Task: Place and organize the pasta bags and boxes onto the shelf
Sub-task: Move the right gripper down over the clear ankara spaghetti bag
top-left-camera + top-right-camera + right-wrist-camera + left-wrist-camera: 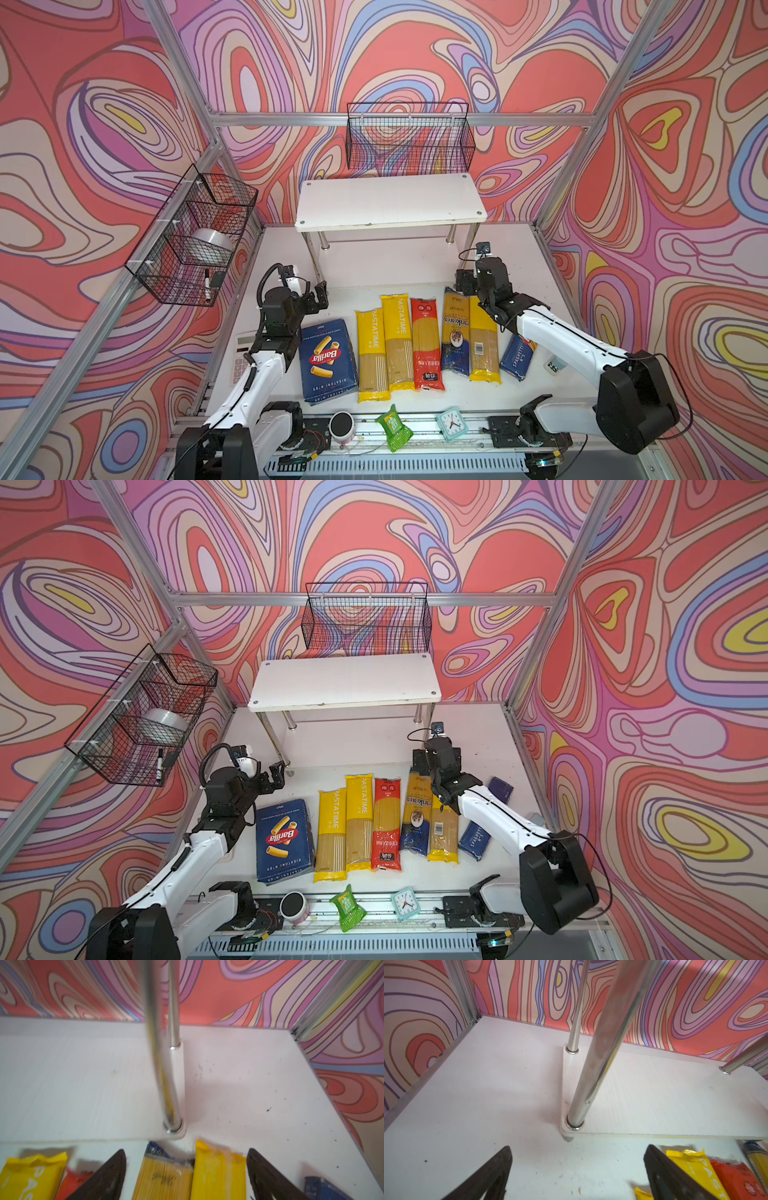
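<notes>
Seven pasta packs in a row on the white table, before the empty white two-tier chrome-legged shelf. Right tool spread wide over gold-and-blue bag; left tool wide, empty.

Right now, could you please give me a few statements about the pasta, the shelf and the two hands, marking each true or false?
1. The shelf has nothing on its top board. True.
2. The red bag lies in the wall basket. False: it lies on the table among the yellow bags.
3. The right hand is open, above two bags. True.
4. The left hand holds the rigatoni box. False: it is open, holding nothing.
5. The rigatoni box stands upright. False: it lies flat.
</notes>
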Controlling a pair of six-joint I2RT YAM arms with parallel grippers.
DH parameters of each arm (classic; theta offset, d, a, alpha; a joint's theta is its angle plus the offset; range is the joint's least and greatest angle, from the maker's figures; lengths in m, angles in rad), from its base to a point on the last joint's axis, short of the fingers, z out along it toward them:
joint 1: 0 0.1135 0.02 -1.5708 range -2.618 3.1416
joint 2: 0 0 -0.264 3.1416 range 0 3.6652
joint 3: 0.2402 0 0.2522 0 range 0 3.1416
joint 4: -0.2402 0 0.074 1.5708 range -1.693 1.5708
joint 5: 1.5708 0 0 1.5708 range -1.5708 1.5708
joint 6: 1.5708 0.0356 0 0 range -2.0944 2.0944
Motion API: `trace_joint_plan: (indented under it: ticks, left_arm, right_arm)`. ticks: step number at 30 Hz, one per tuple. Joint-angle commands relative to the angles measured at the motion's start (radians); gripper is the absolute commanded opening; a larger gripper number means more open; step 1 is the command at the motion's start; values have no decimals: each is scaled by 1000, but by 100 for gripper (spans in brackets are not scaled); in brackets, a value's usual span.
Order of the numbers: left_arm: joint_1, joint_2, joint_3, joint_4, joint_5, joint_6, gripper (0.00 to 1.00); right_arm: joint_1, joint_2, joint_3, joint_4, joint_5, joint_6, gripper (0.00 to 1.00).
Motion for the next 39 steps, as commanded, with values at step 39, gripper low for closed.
trace_joint_plan:
  ticks: [39]
  left_arm:
    - [-173,-113,-37,-248,-20,141,100]
  right_arm:
    - [157,-92,-127,-451,-208,475,86]
